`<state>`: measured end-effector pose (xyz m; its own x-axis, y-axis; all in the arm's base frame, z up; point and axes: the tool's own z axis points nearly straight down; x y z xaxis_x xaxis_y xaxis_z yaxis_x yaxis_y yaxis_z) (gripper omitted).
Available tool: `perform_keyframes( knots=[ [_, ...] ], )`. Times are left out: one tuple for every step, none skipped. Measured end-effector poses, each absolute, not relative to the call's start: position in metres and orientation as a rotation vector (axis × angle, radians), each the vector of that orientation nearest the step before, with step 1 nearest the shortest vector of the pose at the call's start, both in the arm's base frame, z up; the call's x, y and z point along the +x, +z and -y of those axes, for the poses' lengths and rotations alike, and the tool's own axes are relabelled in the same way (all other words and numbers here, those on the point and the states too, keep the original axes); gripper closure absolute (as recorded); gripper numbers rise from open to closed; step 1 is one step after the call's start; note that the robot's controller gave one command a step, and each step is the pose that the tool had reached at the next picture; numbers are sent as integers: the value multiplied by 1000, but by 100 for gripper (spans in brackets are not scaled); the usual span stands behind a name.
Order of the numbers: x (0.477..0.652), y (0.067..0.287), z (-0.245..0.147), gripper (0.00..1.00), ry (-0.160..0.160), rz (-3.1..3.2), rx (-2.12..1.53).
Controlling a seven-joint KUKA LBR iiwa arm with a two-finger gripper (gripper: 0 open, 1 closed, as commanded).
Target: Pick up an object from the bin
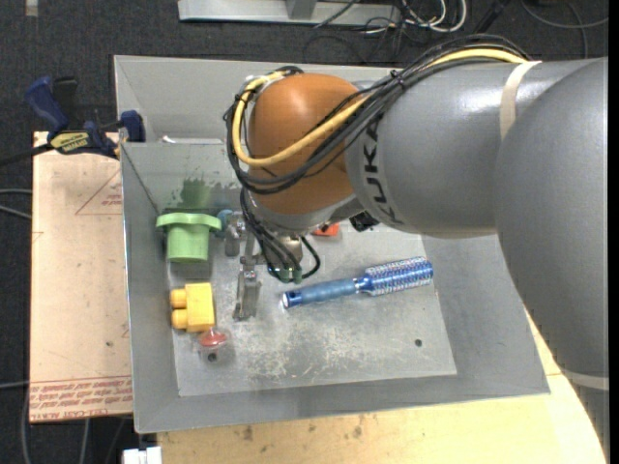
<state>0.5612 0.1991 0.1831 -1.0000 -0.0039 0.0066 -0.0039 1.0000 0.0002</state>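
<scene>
Grey metal bin [387,351], objects loose along its left side. Gripper [245,296] low just beside yellow block [193,306], which I judge the nearest candidate; green flanged cylinder [188,234] behind, blue brush [358,284] right. Pincer open or closed: I cannot tell.

We see a grey bin [368,346] with a scuffed, whitish-speckled floor. There's a green cap [189,235], a yellow block [193,306] and a blue brush [358,283] with pale, sparkly bristles, plus a tiny red-and-clear bit [213,341]. The arm [484,143] is silver-grey, its cover [290,133] is orange, and the cables [435,63] are yellow and black.
</scene>
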Motion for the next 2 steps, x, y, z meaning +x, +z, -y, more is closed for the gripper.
perform_keyframes(
  knots=[
    [563,88,-236,0,0,3050,-736],
    [518,68,-220,0,4,3044,-760]
  ],
)
